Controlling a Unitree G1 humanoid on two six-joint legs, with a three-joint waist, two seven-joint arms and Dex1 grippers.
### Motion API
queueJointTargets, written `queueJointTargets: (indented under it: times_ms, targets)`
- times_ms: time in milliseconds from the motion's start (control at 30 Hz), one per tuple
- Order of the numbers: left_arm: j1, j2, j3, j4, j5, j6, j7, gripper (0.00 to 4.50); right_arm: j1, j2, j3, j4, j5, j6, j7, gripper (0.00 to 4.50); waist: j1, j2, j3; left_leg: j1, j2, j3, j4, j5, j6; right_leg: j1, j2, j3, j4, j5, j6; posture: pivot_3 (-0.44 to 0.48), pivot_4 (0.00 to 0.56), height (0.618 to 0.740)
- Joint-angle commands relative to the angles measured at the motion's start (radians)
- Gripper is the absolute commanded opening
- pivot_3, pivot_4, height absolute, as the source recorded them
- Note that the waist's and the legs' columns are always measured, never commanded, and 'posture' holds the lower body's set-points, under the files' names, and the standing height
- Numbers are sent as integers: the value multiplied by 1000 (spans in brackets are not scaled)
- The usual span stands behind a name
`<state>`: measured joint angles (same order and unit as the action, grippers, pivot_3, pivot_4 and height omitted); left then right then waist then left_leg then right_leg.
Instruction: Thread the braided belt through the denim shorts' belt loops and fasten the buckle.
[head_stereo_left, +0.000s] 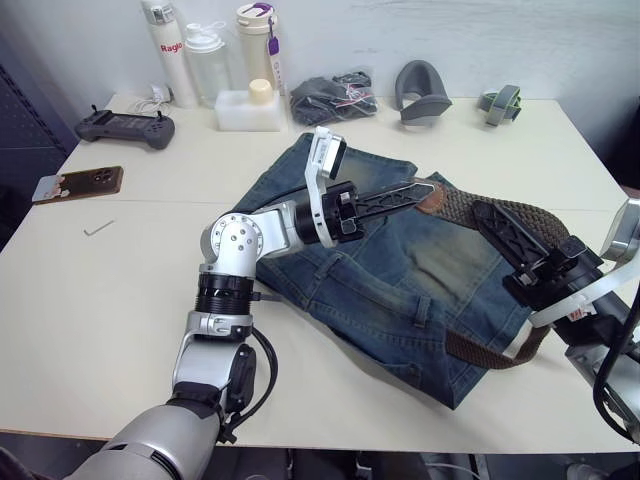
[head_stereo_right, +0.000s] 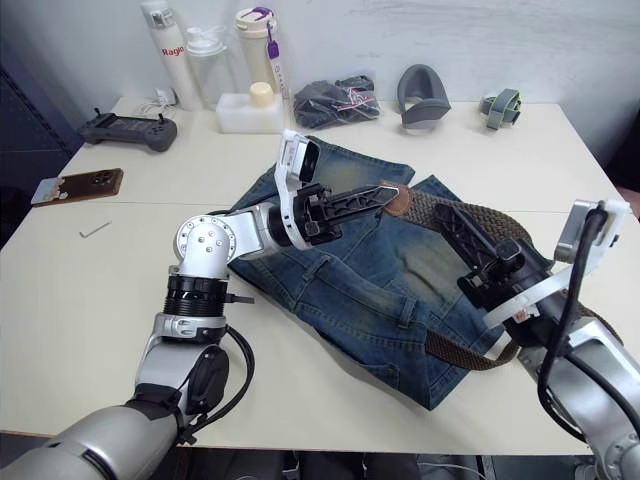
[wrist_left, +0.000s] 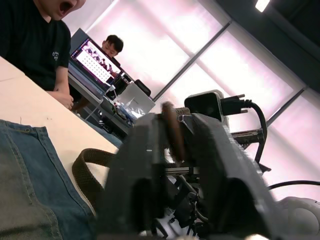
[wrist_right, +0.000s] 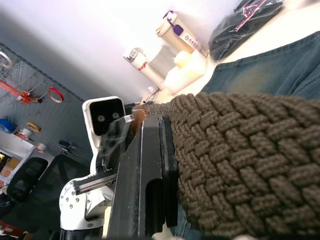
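Your left gripper (head_stereo_left: 405, 195) reaches over the mid-blue denim shorts (head_stereo_left: 400, 290), which lie spread on the cream table (head_stereo_left: 120, 300). Its black fingers are closing on the leather-tipped end of the dark-brown braided belt (head_stereo_left: 455, 208); the left wrist view shows a thin brown edge between them, not yet clamped. There is no firm hold on the tip yet, so a sideways tug could pull it free.

From that tip, the belt runs across the shorts toward your right gripper (head_stereo_right: 450, 220), whose fingers are shut on the woven strap, as the right wrist view shows. Beyond the right gripper the belt curves down and back along the near edge of the shorts, partly hidden by the arm. I cannot make out the buckle or any belt loop, so I cannot tell whether any of the belt is threaded.

Judging from this, the main risks are these: both grippers pulling apart would stretch the strap and drag the shorts across the table; the tip may miss or snag a loop you cannot see clearly.
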<state>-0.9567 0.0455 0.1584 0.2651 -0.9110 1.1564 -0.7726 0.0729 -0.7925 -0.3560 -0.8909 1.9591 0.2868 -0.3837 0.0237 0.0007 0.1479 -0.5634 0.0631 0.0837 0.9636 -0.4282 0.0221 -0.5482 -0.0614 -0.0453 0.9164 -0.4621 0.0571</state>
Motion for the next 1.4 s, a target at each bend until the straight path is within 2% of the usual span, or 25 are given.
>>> queueJointTargets:
  times_ms: [33, 133, 333, 567, 667, 900, 1000, 1233, 1367, 1400]
  targets:
    - [-25, -8, -1, -11, -25, 2, -8, 15, -9, 0, -39, -32, 13, -35, -2, 427, 0, 0, 0, 0, 0, 0, 0, 0, 0, 0, 0, 0, 0, 0, 0, 0, 150, 649]
    - [-21, -23, -4, -8, -19, -5, 8, 0, -40, 92, -47, -38, 13, -111, -35, 1535, 1, 0, 0, 0, 0, 0, 0, 0, 0, 0, 0, 0, 0, 0, 0, 0, 150, 649]
    - [-32, -69, 35, 19, -34, -4, 82, 0, -9, 221, -23, -83, 13, -184, -115, 4433, 1, 0, 0, 0, 0, 0, 0, 0, 0, 0, 0, 0, 0, 0, 0, 0, 150, 649]
    - [-51, -162, 115, 56, -76, 18, 243, 0, -23, 307, 69, -121, 13, -199, -130, 4433, 0, 0, 0, 0, 0, 0, 0, 0, 0, 0, 0, 0, 0, 0, 0, 0, 150, 649]
    - [-33, -189, 121, 21, -102, 47, 287, 0, -45, 340, 104, -107, -21, -198, -131, 4433, 0, 0, 0, 0, 0, 0, 0, 0, 0, 0, 0, 0, 0, 0, 0, 0, 150, 649]
    - [-14, -186, 122, -9, -131, 71, 332, 0, -92, 397, 129, -90, -72, -214, -133, 4433, -2, 0, 0, 0, 0, 0, 0, 0, 0, 0, 0, 0, 1, 0, 0, 0, 150, 649]
    - [-17, -180, 122, -4, -133, 67, 341, 0, -87, 382, 118, -91, -66, -204, -128, 3553, 1, 0, 0, 0, 0, 0, 0, 0, 0, 0, 0, 0, 0, 0, 0, 0, 150, 649]
    - [-16, -182, 111, -5, -133, 54, 340, 0, -94, 371, 104, -92, -54, -206, -134, 67, -1, 0, 0, 0, 0, 0, 0, 0, 0, 0, 0, 0, 0, 0, 0, 0, 150, 649]
    - [-10, -173, 107, -16, -147, 53, 316, 0, -94, 351, 94, -79, -74, -201, -141, 24, -1, 0, 0, 0, 0, 0, 0, 0, 0, -1, 0, 0, 0, 0, -1, 0, 150, 649]
    - [-14, -155, 95, -17, -127, 37, 302, 438, -91, 340, 82, -76, -75, -200, -144, 6, -1, 0, 0, 0, 0, 0, 0, 0, 0, -1, 0, 0, 0, 0, -1, 0, 150, 649]
